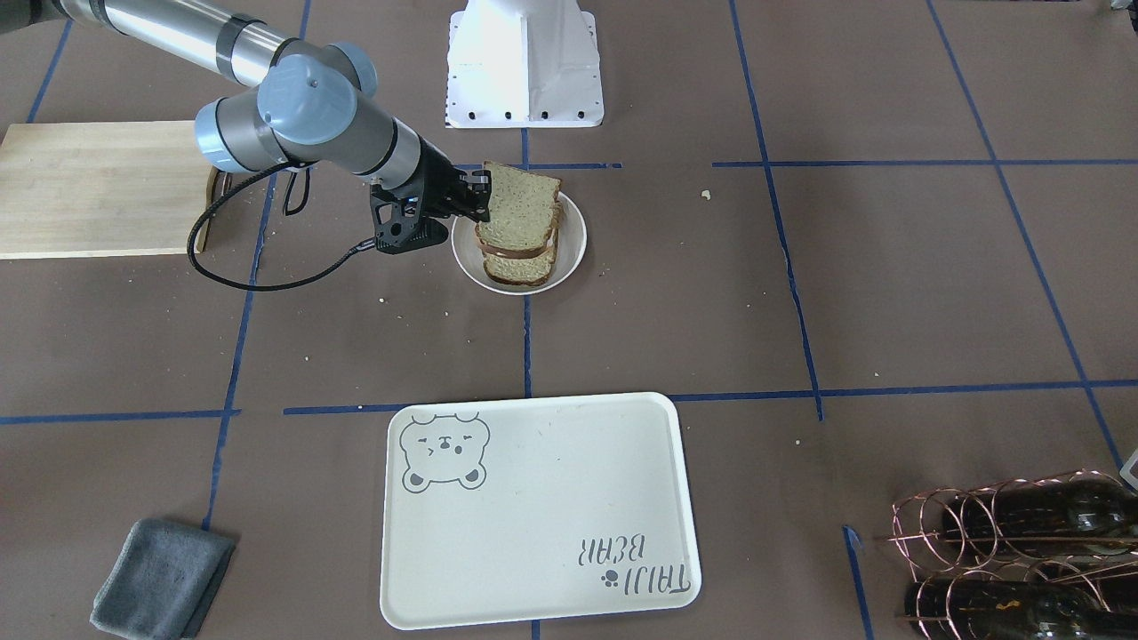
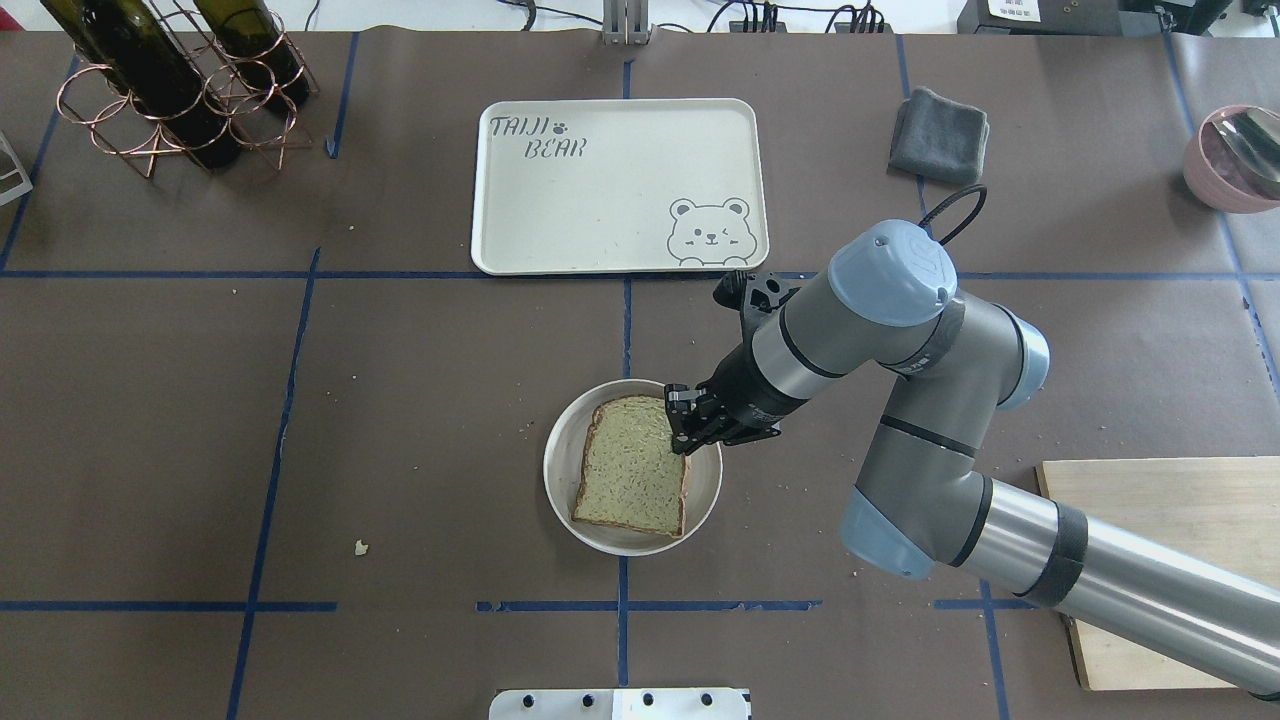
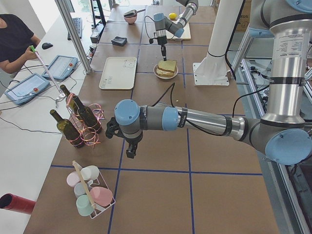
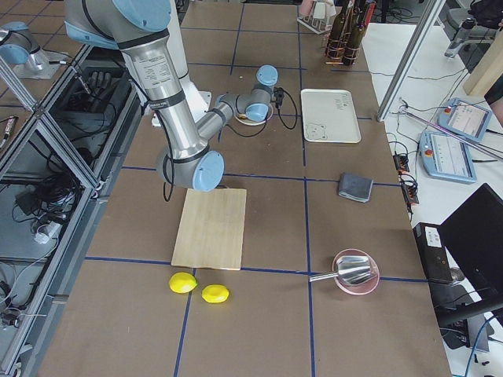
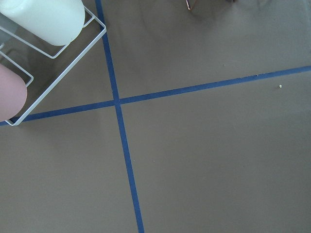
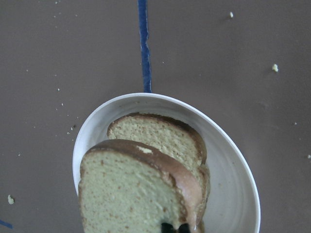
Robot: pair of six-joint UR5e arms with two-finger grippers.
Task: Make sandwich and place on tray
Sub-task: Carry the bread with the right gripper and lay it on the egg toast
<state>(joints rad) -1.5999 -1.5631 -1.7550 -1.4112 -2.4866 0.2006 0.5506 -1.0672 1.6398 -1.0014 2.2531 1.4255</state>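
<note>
A small round white plate holds pale, brown-crusted bread. My right gripper is shut on the edge of the top bread slice and holds it tilted over the lower bread. No egg shows. The cream tray with the bear drawing lies beyond the plate and holds nothing. My left gripper hangs over bare table far off; I cannot tell its state.
A wooden cutting board lies under my right arm. A grey cloth, a copper wine rack with bottles, a pink bowl, two lemons and a mug rack stand around.
</note>
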